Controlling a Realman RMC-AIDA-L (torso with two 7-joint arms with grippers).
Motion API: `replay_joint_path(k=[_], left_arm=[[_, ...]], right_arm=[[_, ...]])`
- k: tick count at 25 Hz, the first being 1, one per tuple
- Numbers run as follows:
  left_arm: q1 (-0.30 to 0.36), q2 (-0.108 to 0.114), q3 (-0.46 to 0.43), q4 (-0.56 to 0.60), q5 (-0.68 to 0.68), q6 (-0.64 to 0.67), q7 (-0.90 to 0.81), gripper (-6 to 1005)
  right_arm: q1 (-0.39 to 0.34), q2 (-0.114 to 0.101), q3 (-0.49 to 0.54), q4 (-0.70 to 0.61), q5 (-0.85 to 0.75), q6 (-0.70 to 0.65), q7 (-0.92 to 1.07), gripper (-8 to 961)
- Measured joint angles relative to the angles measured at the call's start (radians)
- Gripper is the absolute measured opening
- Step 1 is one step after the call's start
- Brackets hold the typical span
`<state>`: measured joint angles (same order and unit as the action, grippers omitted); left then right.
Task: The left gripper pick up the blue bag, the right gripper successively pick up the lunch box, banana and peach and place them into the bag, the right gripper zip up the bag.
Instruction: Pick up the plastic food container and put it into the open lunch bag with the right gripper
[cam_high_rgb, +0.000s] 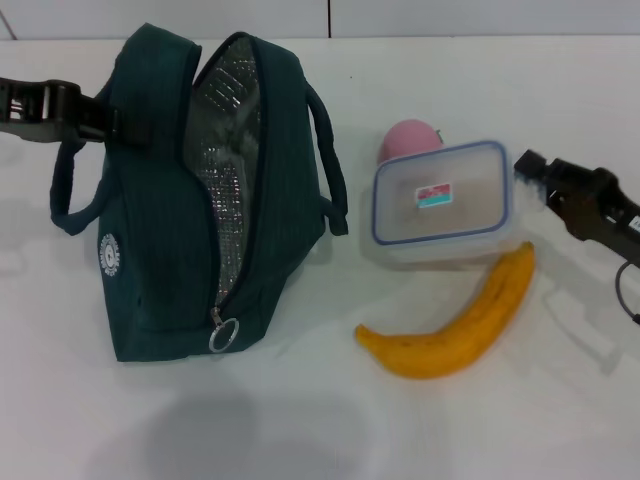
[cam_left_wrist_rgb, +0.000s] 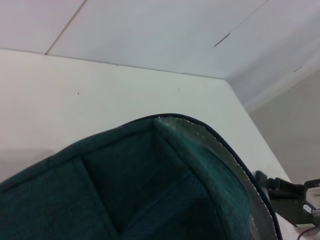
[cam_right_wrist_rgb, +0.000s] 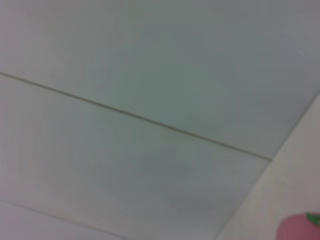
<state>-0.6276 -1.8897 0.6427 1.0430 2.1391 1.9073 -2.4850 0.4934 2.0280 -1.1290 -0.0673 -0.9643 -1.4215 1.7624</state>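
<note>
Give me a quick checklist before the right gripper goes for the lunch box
1. Blue bag unzipped, foil lining showing: ok.
2. Left gripper at the bag's top left edge; firm hold: cannot tell.
3. Lunch box lid on, nothing on top: ok.
4. Right gripper just right of the box, not yet on it: ok.
5. Banana close to the box's front edge, peach behind: touching, cannot tell.

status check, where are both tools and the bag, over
Left tool at the blue bag, bag unzipped on the table. Right tool beside the lunch box, nothing held. Banana and peach still out.
</note>
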Motion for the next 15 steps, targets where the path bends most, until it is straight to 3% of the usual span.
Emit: replay_joint_path(k=[15], left_arm=[[-0.029,0.008,0.000,-0.035,0.005,-0.001,-0.006,32]], right_arm=[[-0.049,-0.007,0.003,-0.011,0.150,-0.137,-0.006,96]])
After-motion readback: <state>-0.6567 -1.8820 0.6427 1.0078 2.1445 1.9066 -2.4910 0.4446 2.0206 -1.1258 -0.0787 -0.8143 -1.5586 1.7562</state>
